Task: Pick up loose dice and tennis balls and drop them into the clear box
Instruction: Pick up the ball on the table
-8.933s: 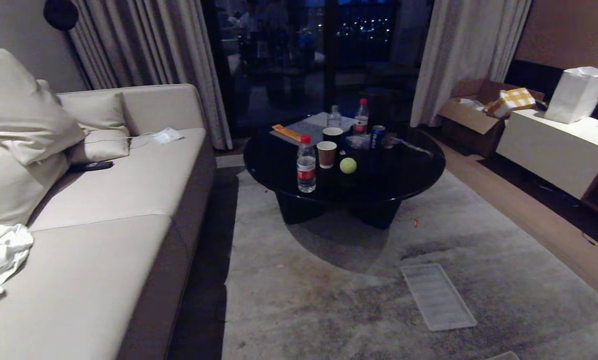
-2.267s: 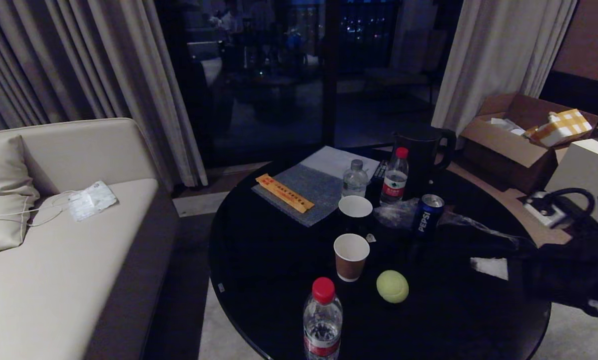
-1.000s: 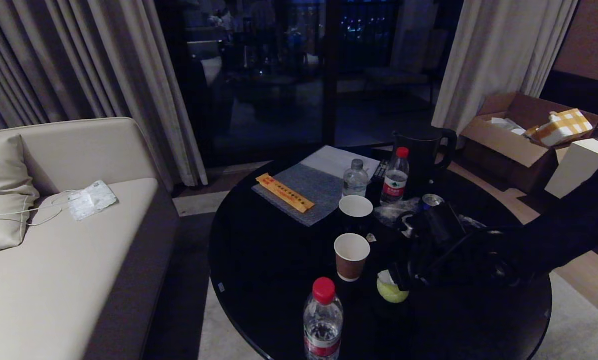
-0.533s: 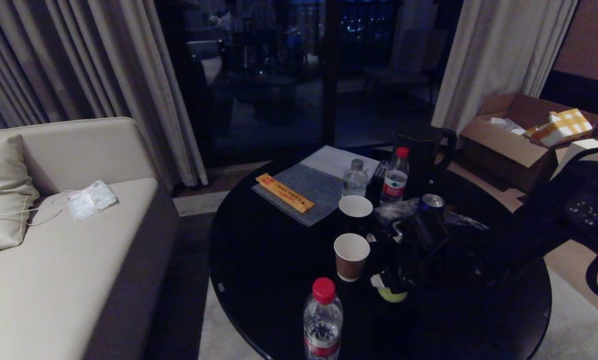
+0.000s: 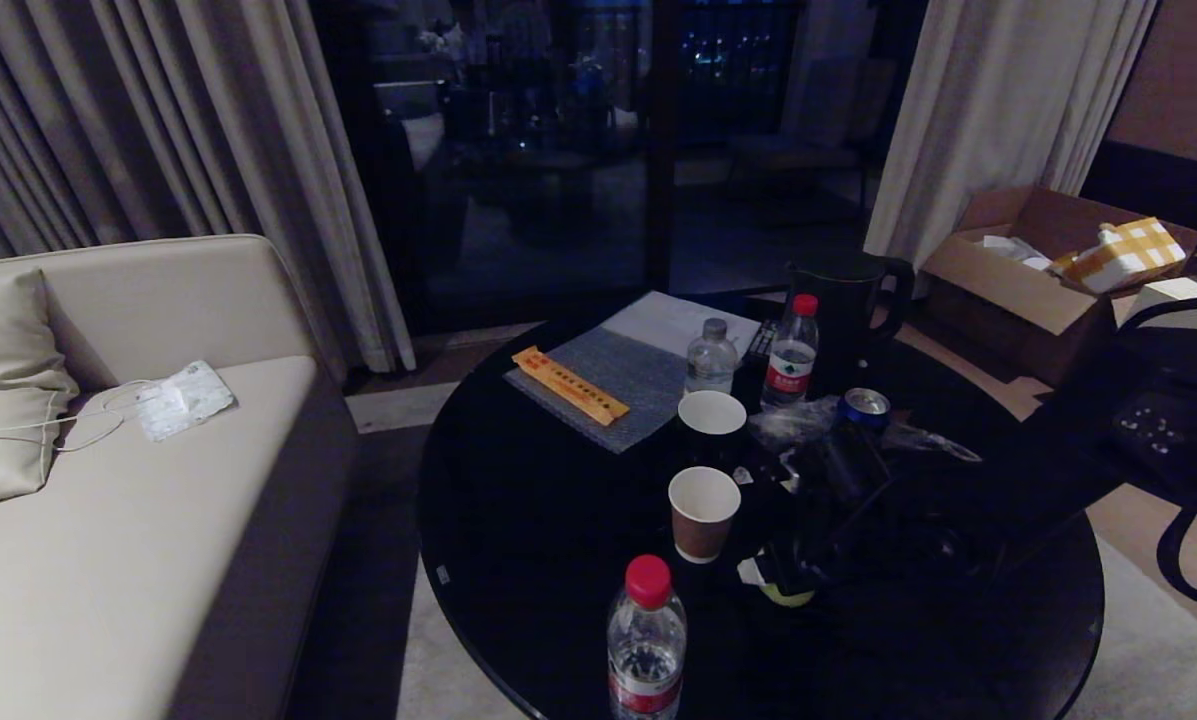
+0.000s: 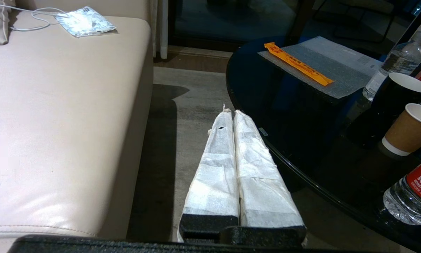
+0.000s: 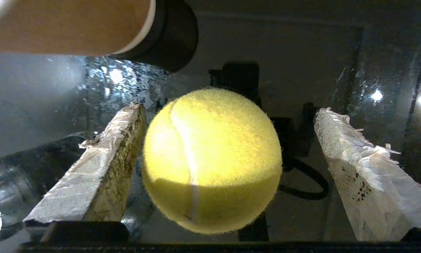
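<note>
On the black surface (image 5: 518, 520), the right gripper (image 7: 228, 140) has dropped around the tennis ball (image 7: 212, 160), jaws wide open; left gripper (image 6: 231, 116) closed

A round black glossy table (image 5: 518, 520) carries a red-capped water bottle (image 5: 644, 640) at its near edge, a paper cup (image 5: 703, 512), a tennis ball (image 5: 786, 592), a Pepsi can (image 5: 864, 408) and a kettle (image 5: 843, 305) toward the far edge.

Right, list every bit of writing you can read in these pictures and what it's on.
"SPRING": red label of the near water bottle, in the left wrist view; the word before it and the characters above it are too blurred to read.
Orange strip on the grey mat: printed, too small to read.
Far bottle: label too small.
Blue can: its side is hidden behind the right arm.
</note>
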Motion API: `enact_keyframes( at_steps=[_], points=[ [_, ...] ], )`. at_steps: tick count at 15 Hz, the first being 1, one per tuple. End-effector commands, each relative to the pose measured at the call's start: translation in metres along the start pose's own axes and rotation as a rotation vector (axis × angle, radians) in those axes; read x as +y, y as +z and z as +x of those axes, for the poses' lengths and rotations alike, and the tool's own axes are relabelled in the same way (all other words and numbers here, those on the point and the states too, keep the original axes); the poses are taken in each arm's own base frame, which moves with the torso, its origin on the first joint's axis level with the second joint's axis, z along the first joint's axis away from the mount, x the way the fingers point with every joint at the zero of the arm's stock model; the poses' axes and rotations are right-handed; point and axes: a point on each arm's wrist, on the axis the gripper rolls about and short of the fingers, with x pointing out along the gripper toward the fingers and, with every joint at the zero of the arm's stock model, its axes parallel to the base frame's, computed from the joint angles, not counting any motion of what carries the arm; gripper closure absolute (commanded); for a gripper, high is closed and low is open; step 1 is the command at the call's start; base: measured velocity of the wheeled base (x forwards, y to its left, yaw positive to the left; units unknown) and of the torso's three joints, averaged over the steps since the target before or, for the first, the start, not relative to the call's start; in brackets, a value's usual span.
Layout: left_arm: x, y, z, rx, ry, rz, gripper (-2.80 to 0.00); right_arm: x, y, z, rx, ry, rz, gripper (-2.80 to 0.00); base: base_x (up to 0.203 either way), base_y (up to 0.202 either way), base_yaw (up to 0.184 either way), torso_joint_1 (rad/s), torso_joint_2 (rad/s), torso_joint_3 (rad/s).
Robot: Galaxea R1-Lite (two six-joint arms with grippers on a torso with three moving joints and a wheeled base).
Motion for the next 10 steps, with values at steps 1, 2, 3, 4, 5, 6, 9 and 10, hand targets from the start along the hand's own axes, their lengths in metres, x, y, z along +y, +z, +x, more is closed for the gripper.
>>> enact_keyframes(
  at_steps=[1,2,3,4,5,6,9,10],
  points=[
    [0.000,0.000,0.000,0.000,0.001,-0.001,0.00,0.002,-0.001,0.002,0.000,0.005,0.001,-2.80,0.000,0.000,0.000,0.000,0.00,0.000],
    [0.000,0.000,0.000,0.000,0.001,-0.001,0.00,0.003,-0.001,0.004,0.002,0.004,-0.005,0.00,0.000,0.000,0.000,0.000,0.00,0.000],
    [0.000,0.000,0.000,0.001,0.000,-0.001,0.00,0.004,-0.002,0.007,0.009,-0.001,-0.010,0.00,0.000,0.000,0.000,0.000,0.00,0.000],
    [0.000,0.000,0.000,-0.001,0.000,-0.001,0.00,0.003,-0.002,0.008,0.011,-0.004,-0.010,0.00,0.000,0.000,0.000,0.000,0.00,0.000],
    [0.000,0.000,0.000,-0.001,0.000,-0.001,0.00,0.004,-0.002,0.010,0.011,-0.003,-0.011,0.00,0.000,0.000,0.000,0.000,0.00,0.000],
    [0.000,0.000,0.000,0.000,0.001,-0.001,0.00,0.004,-0.003,0.009,0.011,-0.003,-0.011,0.00,0.000,0.000,0.000,0.000,0.00,0.000],
    [0.000,0.000,0.000,0.001,0.001,-0.001,0.00,0.002,0.001,-0.013,-0.024,-0.017,-0.010,0.00,0.000,0.000,0.000,0.000,0.00,0.000],
    [0.000,0.000,0.000,-0.001,0.001,-0.001,0.00,0.002,0.004,-0.028,-0.053,-0.017,-0.007,0.00,0.000,0.000,0.000,0.000,0.00,0.000]
  ],
)
